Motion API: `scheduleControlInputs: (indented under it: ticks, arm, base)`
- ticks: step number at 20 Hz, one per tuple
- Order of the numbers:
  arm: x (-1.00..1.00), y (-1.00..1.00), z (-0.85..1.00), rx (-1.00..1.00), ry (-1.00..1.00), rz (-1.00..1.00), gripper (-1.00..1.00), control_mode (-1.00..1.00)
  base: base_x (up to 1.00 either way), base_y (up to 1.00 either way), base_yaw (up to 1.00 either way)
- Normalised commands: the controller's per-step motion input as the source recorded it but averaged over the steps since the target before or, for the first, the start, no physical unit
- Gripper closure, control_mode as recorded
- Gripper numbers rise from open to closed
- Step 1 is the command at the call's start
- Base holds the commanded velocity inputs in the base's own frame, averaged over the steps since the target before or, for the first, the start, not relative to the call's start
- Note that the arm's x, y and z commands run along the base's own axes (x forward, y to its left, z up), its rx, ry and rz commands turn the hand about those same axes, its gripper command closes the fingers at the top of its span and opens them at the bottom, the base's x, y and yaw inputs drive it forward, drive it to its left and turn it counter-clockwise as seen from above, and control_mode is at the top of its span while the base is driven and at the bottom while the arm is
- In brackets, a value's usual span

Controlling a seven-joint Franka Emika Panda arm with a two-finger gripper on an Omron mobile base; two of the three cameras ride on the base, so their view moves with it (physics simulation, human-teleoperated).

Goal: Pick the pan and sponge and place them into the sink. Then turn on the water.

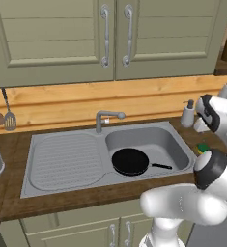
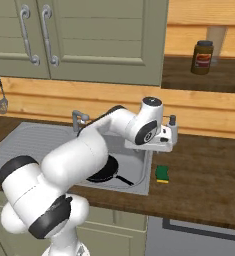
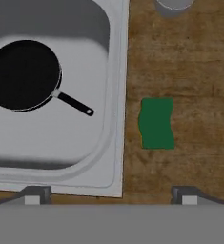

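Cabinet doors [image 1: 62, 38]: pale green, twin metal handles [image 1: 105, 34].
Utensils [image 1: 4, 113]: hanging on wooden backsplash, left.
Soap dispenser [image 1: 187, 115]: on wooden counter [image 2: 204, 175].
Jar [image 2: 202, 57]: brown, on shelf.

kitchen, sink [image 1: 62, 159], cabinets [image 1: 52, 38], wooden counter [image 2: 204, 170]

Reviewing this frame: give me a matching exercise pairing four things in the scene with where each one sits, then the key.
Things:
1. pan
2. sponge
3. soap dispenser
4. jar

Places:
A. on the wooden counter just right of the sink, green side up
B. on the dark shelf beside the upper cabinets
C. lying in the basin, handle pointing right
D. at the back of the counter, against the wall, behind the sink's right corner

Pairs: 1-C, 2-A, 3-D, 4-B
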Motion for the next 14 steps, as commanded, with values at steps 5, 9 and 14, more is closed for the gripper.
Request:
scheduleControlInputs:
  ticks: [5,9,14]
  arm:
    - [0.00,-0.21,-0.72,0.00,0.00,-0.17,-1.00,-1.00]
    - [0.00,-0.17,-0.38,0.01,0.00,-0.01,-1.00,-1.00]
    - [0.05,-0.10,-0.29,0.00,0.00,0.00,-1.00,-1.00]
  base:
    - [0.00,0.00,0.00]
    - [0.00,0.00,0.00]
    - [0.00,0.00,0.00]
